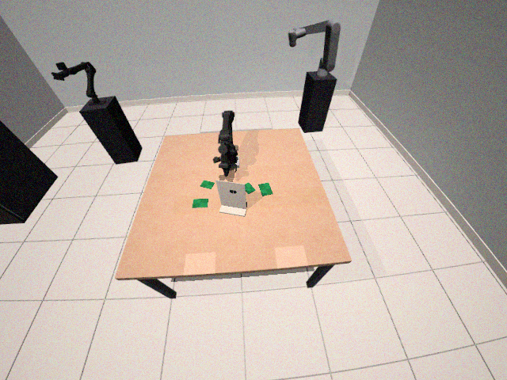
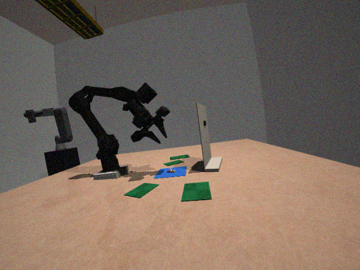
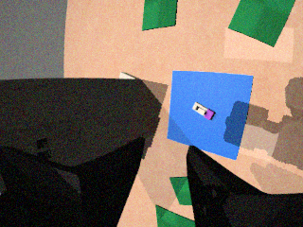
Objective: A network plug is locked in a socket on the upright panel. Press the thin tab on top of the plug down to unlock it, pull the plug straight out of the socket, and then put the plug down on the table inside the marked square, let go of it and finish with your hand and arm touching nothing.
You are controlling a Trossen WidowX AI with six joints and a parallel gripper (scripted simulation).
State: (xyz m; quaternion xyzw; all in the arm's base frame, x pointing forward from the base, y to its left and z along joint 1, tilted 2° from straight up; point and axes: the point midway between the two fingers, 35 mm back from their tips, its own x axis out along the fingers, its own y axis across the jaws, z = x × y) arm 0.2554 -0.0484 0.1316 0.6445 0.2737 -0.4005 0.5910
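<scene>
The plug [image 2: 171, 170] [image 3: 204, 111], white with a purple end, lies on the blue marked square [image 2: 180, 175] [image 3: 185, 85], well inside its edges. Nothing touches it. The upright panel [image 1: 232, 201] [image 2: 205, 145] [image 3: 85, 104] stands beside the square, pale in the top and exterior views and dark in the wrist view. A small dark opening [image 1: 233, 191] [image 2: 204, 124] shows in it. My gripper [image 2: 163, 140] [image 3: 167, 143] is partly open and empty, its fingertips pointing down, high above the table on the robot's side of the panel. The top view does not show the plug or the square.
Green patches [image 1: 200, 203] [image 2: 196, 192] [image 3: 160, 13] lie flat on the table [image 1: 245, 233] [image 2: 261, 203] on both sides of the panel. The panel has a pale foot [image 1: 232, 210] [image 2: 214, 164] on the side away from the arm. Other arms stand on black pedestals off the table.
</scene>
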